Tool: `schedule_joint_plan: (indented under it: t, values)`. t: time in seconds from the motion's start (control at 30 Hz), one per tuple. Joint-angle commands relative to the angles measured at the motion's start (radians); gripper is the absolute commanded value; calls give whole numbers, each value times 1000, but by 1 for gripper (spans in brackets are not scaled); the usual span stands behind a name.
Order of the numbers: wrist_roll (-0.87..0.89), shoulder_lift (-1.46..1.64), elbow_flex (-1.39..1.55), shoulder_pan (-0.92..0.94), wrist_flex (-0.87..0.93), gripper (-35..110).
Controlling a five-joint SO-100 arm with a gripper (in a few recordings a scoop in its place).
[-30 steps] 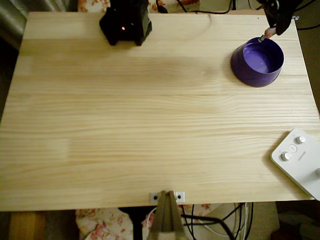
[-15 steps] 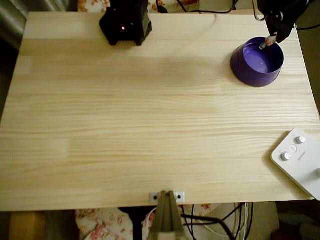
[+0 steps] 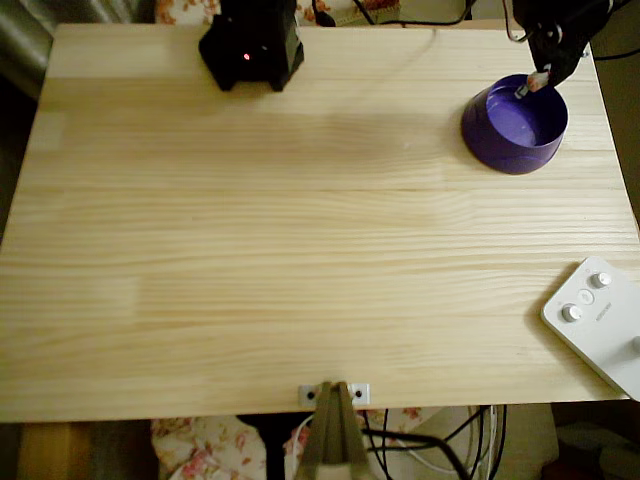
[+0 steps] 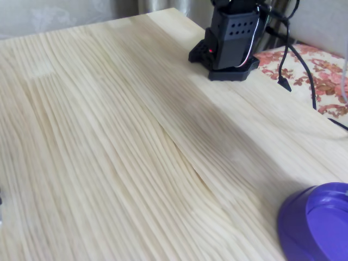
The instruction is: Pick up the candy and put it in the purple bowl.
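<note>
Overhead view, upper right of the frame: the black two-finger tool [image 3: 541,76] is closed on the small whitish-silver wrapped candy [image 3: 526,88], which hangs from its tip over the far rim of the round deep purple plastic bowl [image 3: 514,125] on the pale pine desk [image 3: 300,230]. The candy looks very light, with a thin, crinkly, likely slippery wrapper; a pinch across its firmer middle would probably hold better than the twisted ends. It appears placed for release into the bowl's lighter violet interior.

The purple bowl [image 4: 318,225] is cut off by the fixed view's lower right corner.
</note>
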Motion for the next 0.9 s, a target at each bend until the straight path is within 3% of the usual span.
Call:
schedule_joint_plan:
  t: [0.0, 0.4, 0.57, 0.87]
  values:
    - [-9, 37, -67, -2, -12, 13]
    - [-25, 57, -40, 26, -9, 13]
    - [-20, 83, -29, 31, 21, 2]
    - [25, 186, 43, 97, 69, 1]
